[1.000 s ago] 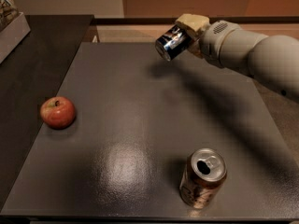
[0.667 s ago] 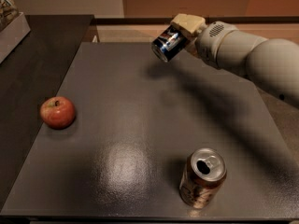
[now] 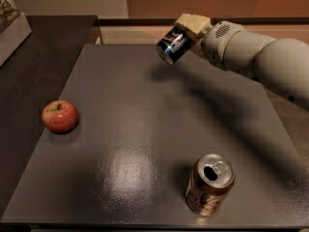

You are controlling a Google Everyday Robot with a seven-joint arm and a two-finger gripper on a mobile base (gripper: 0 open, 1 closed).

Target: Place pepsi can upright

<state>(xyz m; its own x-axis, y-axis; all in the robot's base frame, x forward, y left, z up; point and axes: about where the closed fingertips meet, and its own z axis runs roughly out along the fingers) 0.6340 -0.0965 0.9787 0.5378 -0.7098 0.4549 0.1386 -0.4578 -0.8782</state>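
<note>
Holding the pepsi can clamped between its fingers, the gripper hangs above the far part of the table. The can is tilted, one end aimed down and forward, clear of the surface. Done well, the wrist should turn until the can stands vertical, then lower straight down and release only once the base sits flat. The apple by the table's left edge and the brown can near its front edge lie well apart.

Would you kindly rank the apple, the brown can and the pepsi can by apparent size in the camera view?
1. brown can, nearest the camera.
2-3. apple and pepsi can look alike; the latter is farther off, tilted in the gripper above the table.
</note>
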